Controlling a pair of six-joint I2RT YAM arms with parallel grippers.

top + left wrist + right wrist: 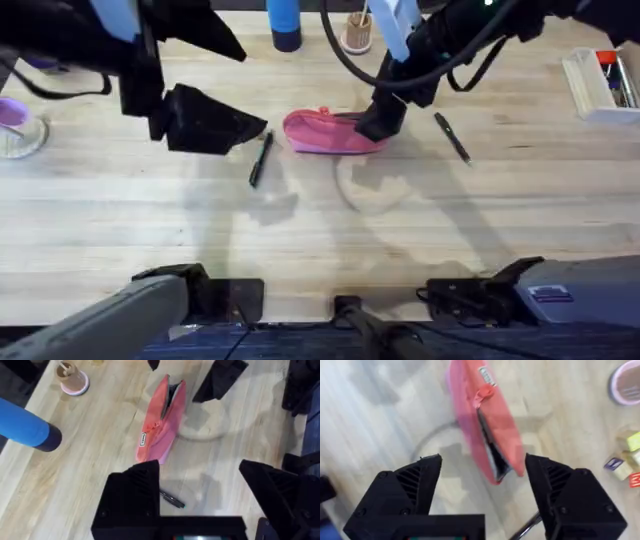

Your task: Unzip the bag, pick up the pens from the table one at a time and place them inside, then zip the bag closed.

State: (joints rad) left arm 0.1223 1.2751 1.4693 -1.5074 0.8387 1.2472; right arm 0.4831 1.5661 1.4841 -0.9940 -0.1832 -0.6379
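The pink bag (325,133) lies in the middle of the table (320,230), its zipper part open at the right end, showing a dark inside (490,445). The reddish pull (483,394) sits partway along. My right gripper (380,120) hovers open over that opened end, its fingers (410,490) spread either side of it. My left gripper (215,125) hangs open just left of the bag (162,420), holding nothing. One black pen (261,158) lies between the left gripper and the bag, also seen as the pen (172,500). A second pen (452,137) lies right of the bag.
A blue cylinder (285,25) and a wooden cup of sticks (357,32) stand at the back. A clear box with markers (600,85) sits far right, a glass dish with a purple item (15,125) far left. Coloured blocks (627,455) lie farther off.
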